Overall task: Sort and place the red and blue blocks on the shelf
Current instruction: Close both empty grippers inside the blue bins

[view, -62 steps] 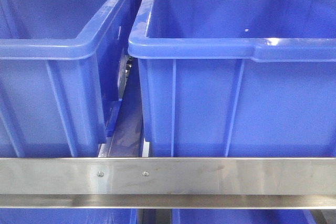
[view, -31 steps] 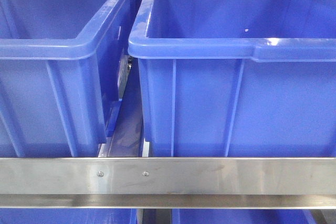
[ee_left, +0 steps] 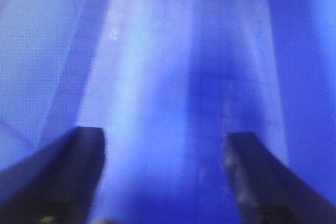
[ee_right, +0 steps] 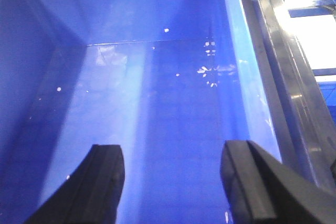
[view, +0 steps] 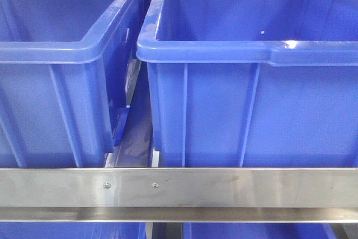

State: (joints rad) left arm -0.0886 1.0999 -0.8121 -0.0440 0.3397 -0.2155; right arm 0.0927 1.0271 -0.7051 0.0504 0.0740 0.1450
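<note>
The red and blue blocks are out of view in every frame. The shelf's flat steel front rail (view: pixel 224 187) with two screws runs across the front view, two big blue bins standing behind it. My left gripper (ee_left: pixel 165 140) hangs open over the bare blue floor of a bin (ee_left: pixel 173 77), nothing between its dark fingers (ee_left: pixel 58 177). My right gripper (ee_right: pixel 173 156) is open too, above the floor of a blue bin (ee_right: pixel 157 93), with nothing between its fingers (ee_right: pixel 252 182). Neither arm shows in the front view.
The left blue bin (view: pixel 56 82) and the right blue bin (view: pixel 251 93) stand side by side with a narrow gap between them. Steel shelf rails (ee_right: pixel 283 61) run along the right bin's outer wall. More blue bins show below the rail.
</note>
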